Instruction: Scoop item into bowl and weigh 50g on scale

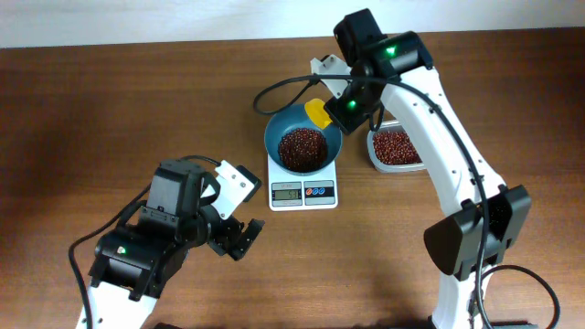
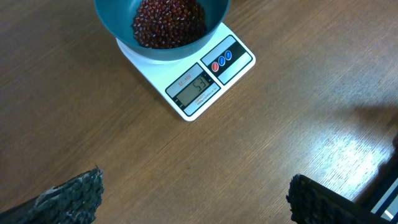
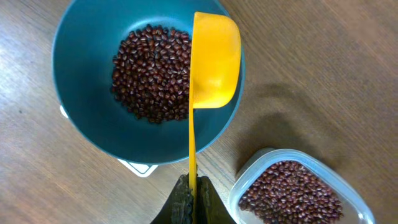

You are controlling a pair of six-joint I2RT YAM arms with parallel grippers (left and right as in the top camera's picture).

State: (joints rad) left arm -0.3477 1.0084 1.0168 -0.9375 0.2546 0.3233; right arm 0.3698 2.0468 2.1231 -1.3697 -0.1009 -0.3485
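Observation:
The teal-blue bowl (image 1: 285,131) stands on the white scale (image 1: 303,192) and holds a heap of red-brown beans (image 1: 301,147). The bowl (image 3: 81,118), beans (image 3: 149,71) and a scale corner (image 3: 137,168) show in the right wrist view. In the left wrist view the bowl (image 2: 118,22), beans (image 2: 168,22) and scale (image 2: 205,81) show, its display lit. My right gripper (image 3: 193,190) is shut on the handle of a yellow scoop (image 3: 214,59), turned on its side over the bowl's right rim; it also shows overhead (image 1: 317,112). My left gripper (image 2: 196,196) is open and empty above bare table.
A clear plastic tub (image 1: 377,157) with more beans (image 1: 398,145) stands right of the scale; it also shows in the right wrist view (image 3: 249,180). The left arm (image 1: 160,233) sits at the front left, its gripper (image 1: 236,236) left of and in front of the scale.

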